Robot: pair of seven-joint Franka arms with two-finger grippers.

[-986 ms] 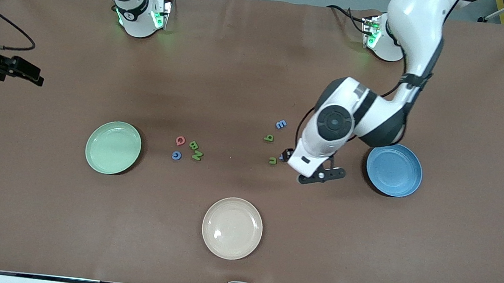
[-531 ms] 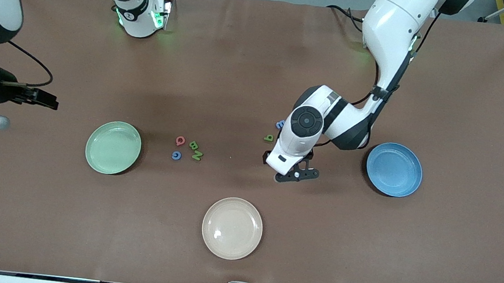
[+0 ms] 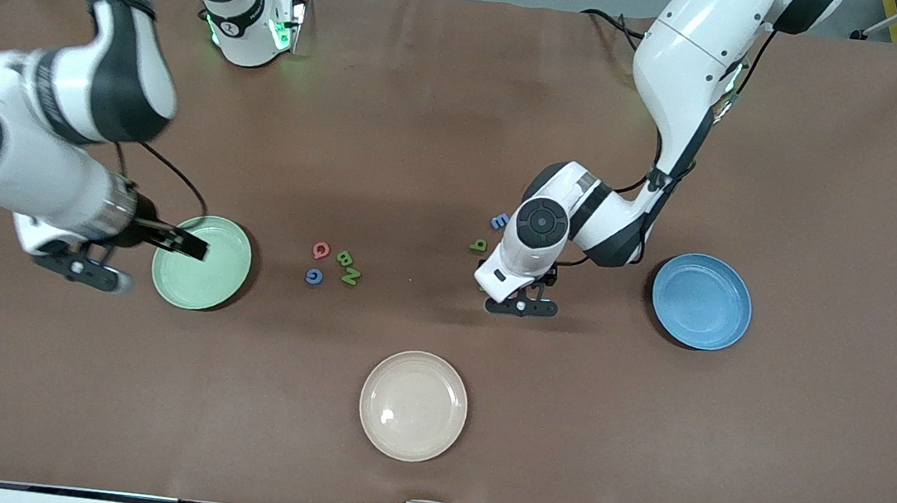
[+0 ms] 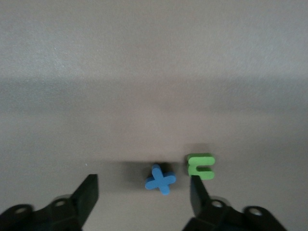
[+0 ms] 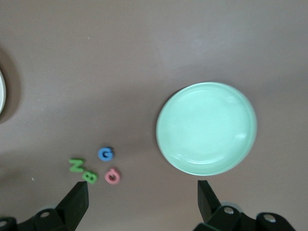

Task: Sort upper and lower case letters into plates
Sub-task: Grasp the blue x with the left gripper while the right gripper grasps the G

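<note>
Both plates bare: mint plate (image 3: 201, 262) toward the right arm's end of the bench (image 3: 464, 103), blue plate (image 3: 702, 301) toward the left arm's end. A third, cream plate (image 3: 413, 405), nearest the front camera, also bare. No letter sorted yet, by the look of it; the whole job is left.

Letters lie in two clusters between the mint and blue plates. Near the mint plate: pink Q (image 3: 321, 251), green B (image 3: 344, 258), green N (image 3: 351, 275), blue G (image 3: 314, 276). Nearer the blue plate: blue e (image 3: 499, 221), green letter (image 3: 479, 246), perhaps a or q.

Left pincer (image 4: 144, 195) low over the bench beside that second cluster, jaws apart but not at their widest. Its wrist view shows a blue x (image 4: 161, 179) between the fingers, not gripped, with a green u (image 4: 200, 166) just beside one fingertip. Likely the first pick is under way.

Right pincer (image 5: 143, 197) up above the bench by the mint plate, jaws wide, carrying nothing.

Hard to make out: x and u are hidden under the left wrist in the front view. The fingers don't touch the bench. Right arm is blurred
</note>
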